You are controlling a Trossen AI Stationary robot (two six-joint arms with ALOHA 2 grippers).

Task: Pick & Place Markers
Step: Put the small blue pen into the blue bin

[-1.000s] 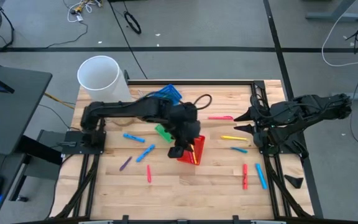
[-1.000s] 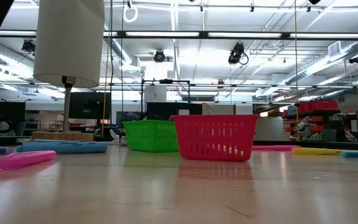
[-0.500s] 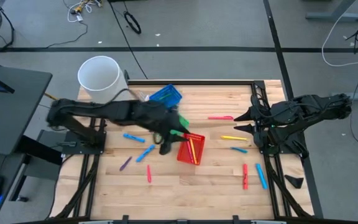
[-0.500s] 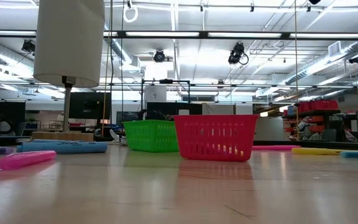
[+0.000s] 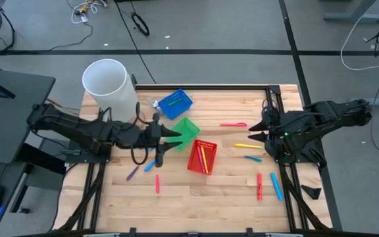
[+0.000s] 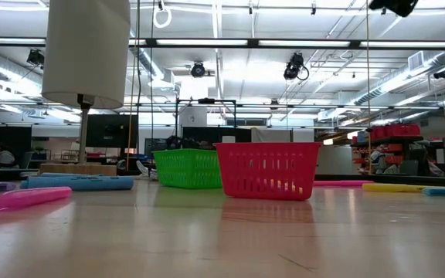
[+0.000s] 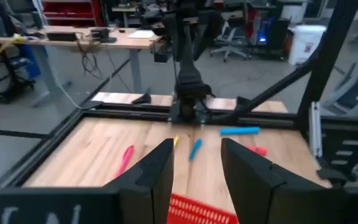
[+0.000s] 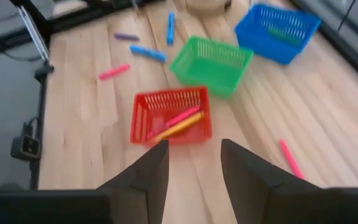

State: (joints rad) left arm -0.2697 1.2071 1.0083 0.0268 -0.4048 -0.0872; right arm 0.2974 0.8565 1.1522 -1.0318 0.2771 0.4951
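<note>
Risk: the left gripper (image 5: 174, 136) hangs over the wooden table (image 5: 229, 197) just beside the green square mesh basket (image 5: 185, 131) — judged from here, a careless descent could clip the basket's rim and shove it into the red square mesh basket (image 5: 201, 157) next to it.
Second risk: loose markers lie close together near the table's left side — a blue one (image 5: 154, 162), a purple one (image 5: 133, 172) and a red one (image 5: 157, 184) — so a grab at one may knock another.
Left claw: fingers (image 7: 155, 171) parted with a clear gap, nothing between them.
Right claw: the right gripper (image 5: 260, 128) waits at the table's right edge, fingers (image 8: 148, 171) apart and empty.
Red basket: near the table's middle, holding a few markers — red and yellow ones (image 8: 178, 124) lie slanted inside.
Green basket: nothing visible inside.
Blue square mesh basket (image 5: 175, 103): by the table's far edge, contents not clear.
Markers left out: a pink one (image 5: 233, 124), a yellow one (image 5: 248, 146) and others toward the right edge, none yet sorted.
White cylinder (image 5: 106, 82): at the far left corner.
</note>
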